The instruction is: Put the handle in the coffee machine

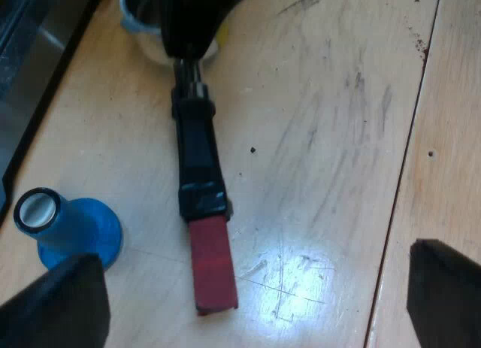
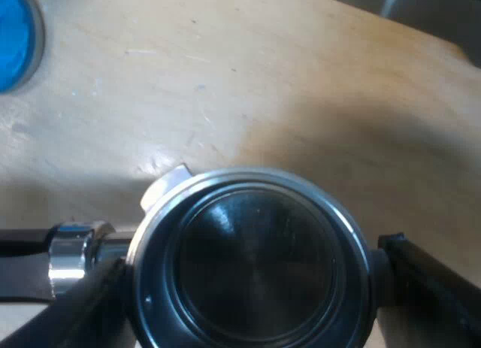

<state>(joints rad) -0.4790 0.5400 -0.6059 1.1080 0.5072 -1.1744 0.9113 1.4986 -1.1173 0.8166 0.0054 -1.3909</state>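
Brushed shiny metal holder [image 2: 255,265]; glossy black handle [image 1: 197,149]; scuffed pale wood table [image 1: 331,137].

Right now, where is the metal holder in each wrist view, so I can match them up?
Left wrist view: holder is held above the wooden table, red end toward my left gripper, blue tamper beside it.
Right wrist view: holder seen from above, held in my right gripper.
Shared landmark: the blue tamper.

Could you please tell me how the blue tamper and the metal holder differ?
The tamper is mostly blue and stands upright on its wide base; the metal holder is held up, its dark handle ending in red. The tamper is squat, the holder long. Only the tamper rests on the wooden table.
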